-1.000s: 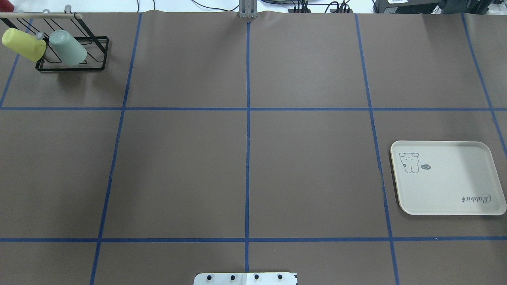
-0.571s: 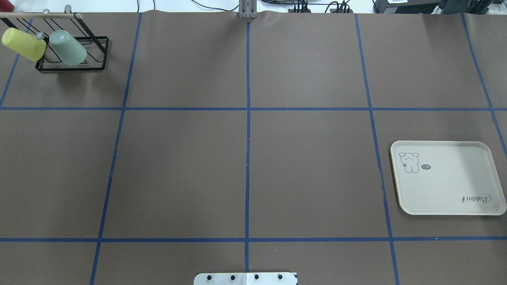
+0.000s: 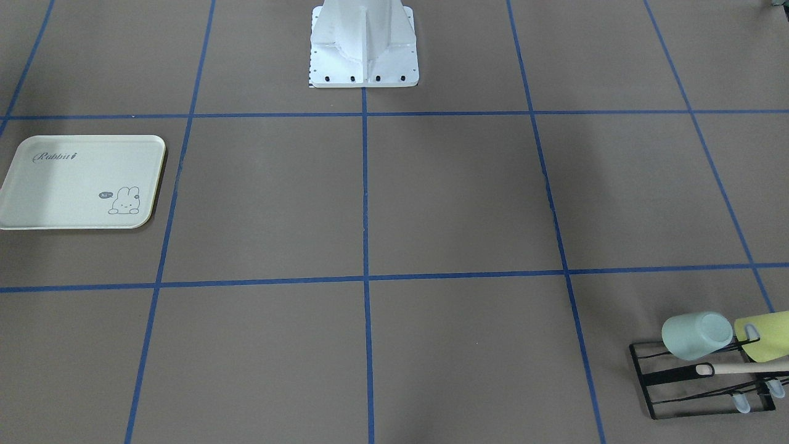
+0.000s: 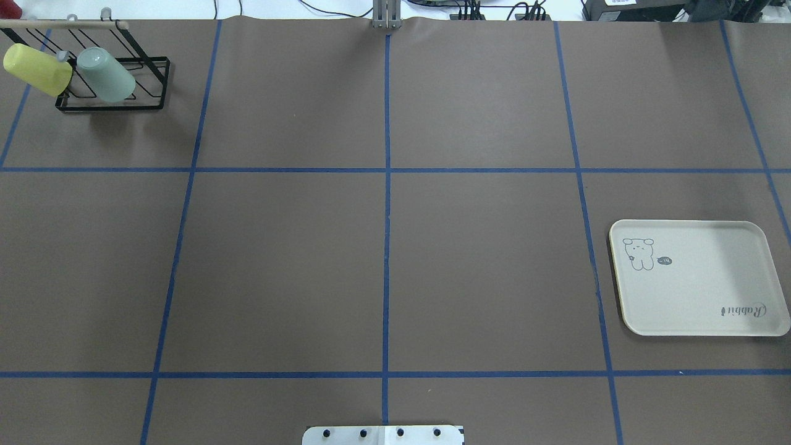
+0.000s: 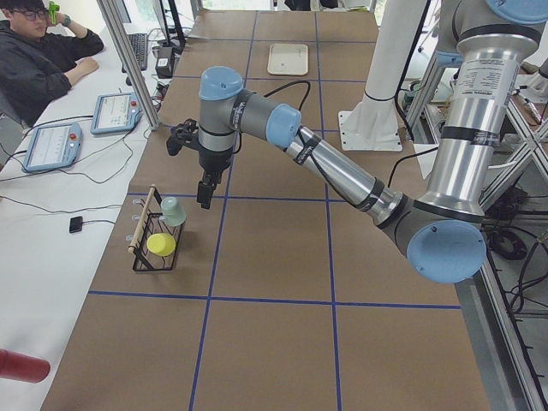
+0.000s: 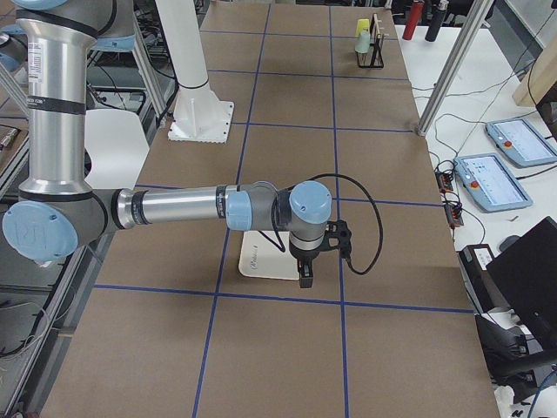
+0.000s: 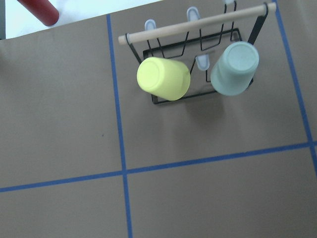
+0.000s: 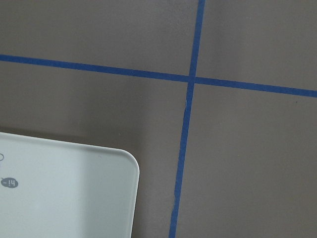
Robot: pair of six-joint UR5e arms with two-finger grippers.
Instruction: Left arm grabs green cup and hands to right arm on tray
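The pale mint-green cup (image 4: pixel 106 75) hangs upside down and tilted on a black wire rack (image 4: pixel 113 107) at the far left corner. It also shows in the front view (image 3: pixel 696 335), the left side view (image 5: pixel 173 211) and the left wrist view (image 7: pixel 234 68). The left gripper (image 5: pixel 205 193) hovers above the table just beside the rack, apart from the cup. It is open. The cream tray (image 4: pixel 698 278) lies at the right and holds nothing. The right gripper (image 6: pixel 305 277) hangs over the tray's (image 6: pixel 261 261) edge. It is open.
A yellow-green cup (image 4: pixel 37 69) hangs on the same rack, left of the green one (image 7: pixel 163 78). A wooden bar (image 7: pixel 198 22) tops the rack. A red object (image 7: pixel 39 9) lies beyond the table edge. The white robot base (image 3: pixel 363 43) stands at the middle of the near edge.
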